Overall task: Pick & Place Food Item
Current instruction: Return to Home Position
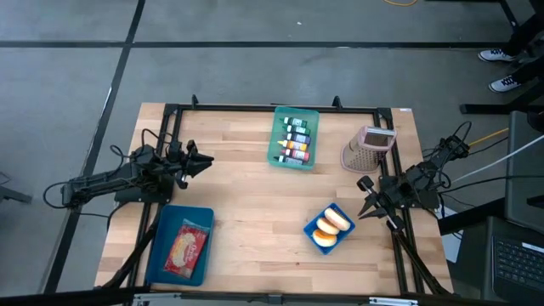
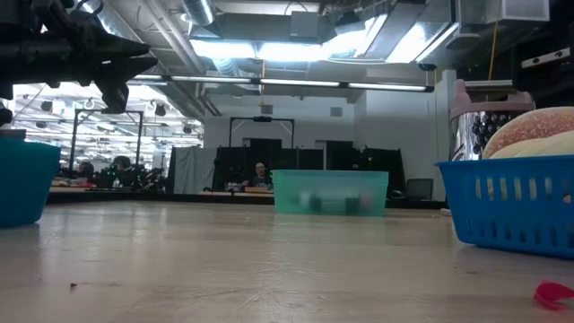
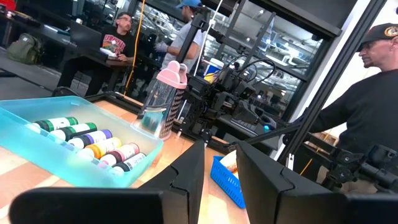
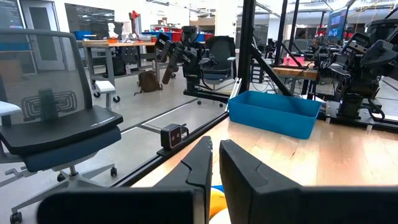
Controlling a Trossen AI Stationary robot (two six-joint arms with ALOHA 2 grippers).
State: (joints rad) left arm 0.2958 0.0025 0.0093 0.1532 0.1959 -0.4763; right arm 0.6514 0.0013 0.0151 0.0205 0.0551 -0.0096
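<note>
A small blue basket (image 1: 316, 240) near the table's right side holds round glazed buns (image 1: 331, 224), which also show in the low view (image 2: 538, 135). A blue tray (image 1: 161, 255) at the near left holds a red and yellow food packet (image 1: 186, 247). My left gripper (image 1: 206, 160) hovers level above the table's left side, slightly open with nothing between its fingers (image 3: 221, 149). My right gripper (image 1: 367, 204) hovers level at the right, just beside the basket, its fingers nearly together on nothing (image 4: 215, 149).
A teal bin (image 1: 294, 161) of paint bottles stands at the far middle. A pink-topped metal grater (image 1: 368, 149) stands at the far right. A black frame (image 1: 255, 108) runs along the table's edges. People (image 3: 373, 93) stand beyond the table. Bare wood lies in the middle.
</note>
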